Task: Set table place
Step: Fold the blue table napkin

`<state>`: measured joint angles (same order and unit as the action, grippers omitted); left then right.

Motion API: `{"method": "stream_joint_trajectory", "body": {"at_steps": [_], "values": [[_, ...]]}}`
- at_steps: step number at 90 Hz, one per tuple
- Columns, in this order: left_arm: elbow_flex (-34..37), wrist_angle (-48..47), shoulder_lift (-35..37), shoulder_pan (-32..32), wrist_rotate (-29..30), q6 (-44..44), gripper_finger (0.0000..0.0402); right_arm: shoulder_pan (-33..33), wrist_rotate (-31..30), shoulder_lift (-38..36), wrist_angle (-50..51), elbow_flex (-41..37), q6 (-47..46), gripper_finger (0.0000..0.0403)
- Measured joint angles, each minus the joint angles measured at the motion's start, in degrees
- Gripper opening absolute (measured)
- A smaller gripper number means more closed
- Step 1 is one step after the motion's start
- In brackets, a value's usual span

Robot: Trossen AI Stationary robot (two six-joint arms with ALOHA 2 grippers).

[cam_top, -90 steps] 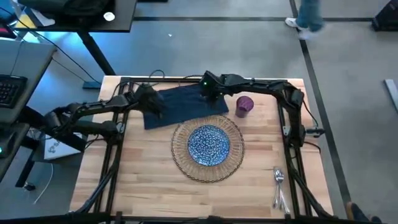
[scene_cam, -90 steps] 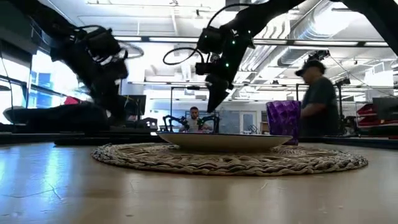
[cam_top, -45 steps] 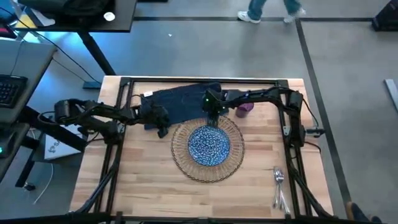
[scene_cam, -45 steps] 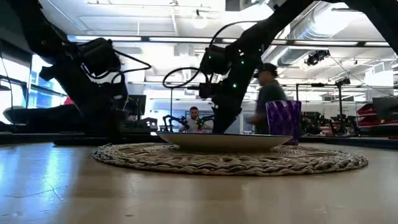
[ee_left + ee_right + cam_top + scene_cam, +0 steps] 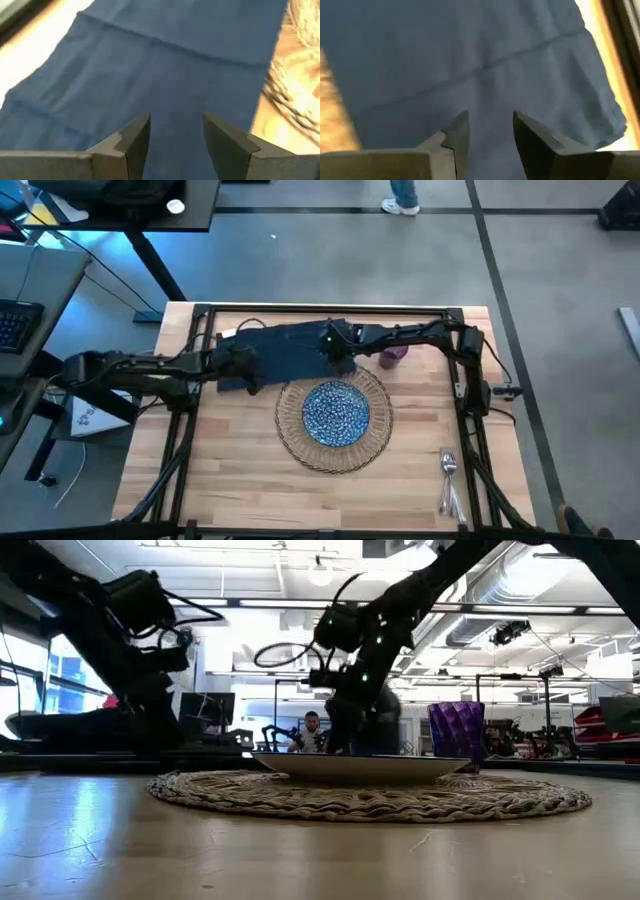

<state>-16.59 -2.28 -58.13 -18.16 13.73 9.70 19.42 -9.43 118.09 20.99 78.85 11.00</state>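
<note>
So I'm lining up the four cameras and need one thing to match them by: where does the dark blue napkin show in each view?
High view: the napkin lies behind the wicker mat, between both grippers.
Low view: not clearly visible; the arms and the plate hide that area.
Left wrist view: the napkin fills most of the picture.
Right wrist view: the napkin fills most of the picture.
Shared landmark: the mat's edge beside the cloth.

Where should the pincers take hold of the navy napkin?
Judging by its pose, grip the napkin at its two near corners, coming straight down. It lies flat behind the wicker mat, so only edges offer a pinch. The left pincer and right pincer are open just over the cloth.
</note>
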Motion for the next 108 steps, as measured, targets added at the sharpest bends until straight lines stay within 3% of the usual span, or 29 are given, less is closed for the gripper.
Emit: {"method": "stream_joint_trajectory", "body": {"at_steps": [11,29,36,44,61,67,90,108], "values": [[4.4,5.3,-1.6,0.0,-0.8,3.7,0.0163,1.7,1.4,1.8,1.7,0.1,0.3,0.0119],[7.0,-2.8,-2.8,-1.5,8.8,9.8,0.0163,3.2,-12.4,1.3,7.7,0.4,-0.3,0.0119],[5.6,-5.0,-2.0,-2.4,9.6,9.9,0.0163,3.7,-13.6,1.1,8.5,1.4,-0.1,0.0119],[2.7,-4.7,-0.7,-2.6,6.6,6.0,0.0163,3.4,-10.0,-0.1,8.2,3.2,-0.4,0.0119],[-1.6,-1.5,0.8,-2.1,4.8,0.2,0.0163,2.5,8.2,-0.7,7.5,4.2,-1.9,0.0119],[-1.7,-0.3,0.4,-2.1,4.8,0.1,0.0163,1.9,11.4,-0.3,5.9,3.2,-1.0,0.0119],[5.1,3.2,-6.0,-2.1,3.3,9.1,0.0163,1.2,9.3,0.5,7.1,0.0,0.7,0.0119],[7.2,5.2,-9.0,-2.8,4.3,13.0,0.0163,2.0,0.4,-0.3,10.7,0.0,4.8,0.0119]]}}
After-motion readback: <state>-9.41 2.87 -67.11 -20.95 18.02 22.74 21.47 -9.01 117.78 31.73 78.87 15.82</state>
